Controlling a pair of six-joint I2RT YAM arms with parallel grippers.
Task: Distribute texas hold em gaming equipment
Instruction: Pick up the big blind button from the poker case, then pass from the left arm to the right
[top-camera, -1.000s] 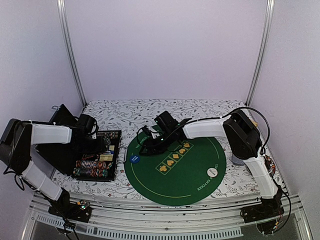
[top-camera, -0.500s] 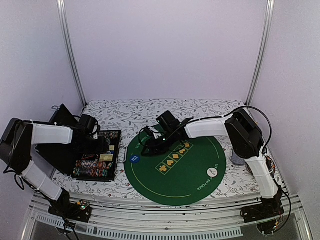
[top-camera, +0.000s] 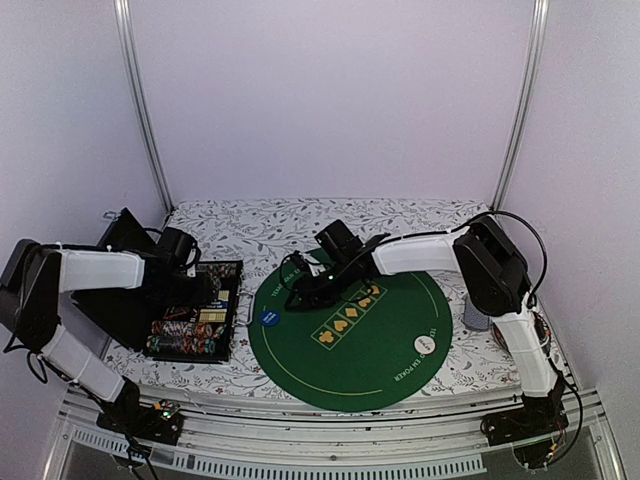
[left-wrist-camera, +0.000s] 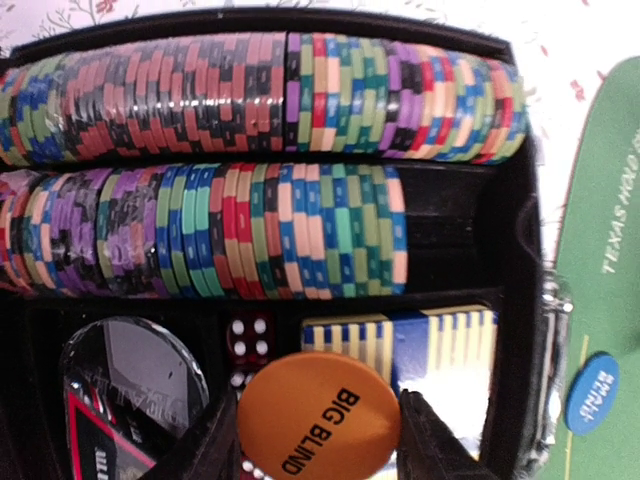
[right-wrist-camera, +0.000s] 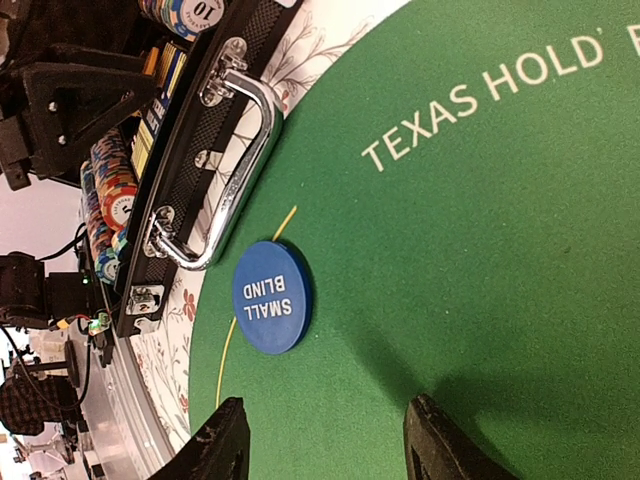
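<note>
Bearing black BIG BLIND lettering, the orange disc (left-wrist-camera: 318, 415) is flat, round.

The near half of the big green round felt mat (top-camera: 350, 375) lies open between the flat blue round disc (top-camera: 268, 318) and the flat white round disc (top-camera: 426, 344). The right arm (top-camera: 410, 255) bars the mat's far left part. The open black chip case (left-wrist-camera: 520, 260) crowds its left edge, and the case's chrome handle (right-wrist-camera: 215, 170) is near the blue disc. Inside, tight rows of striped poker chips (left-wrist-camera: 250, 90) fill one trough and part of the other. The left fingers (left-wrist-camera: 425, 440), clasping an orange round disc (left-wrist-camera: 318, 415), hang close by dark red dice (left-wrist-camera: 248, 338) and blue-and-yellow striped packs (left-wrist-camera: 400, 345). The right fingers (right-wrist-camera: 225, 440) stand apart over bare felt.
</note>
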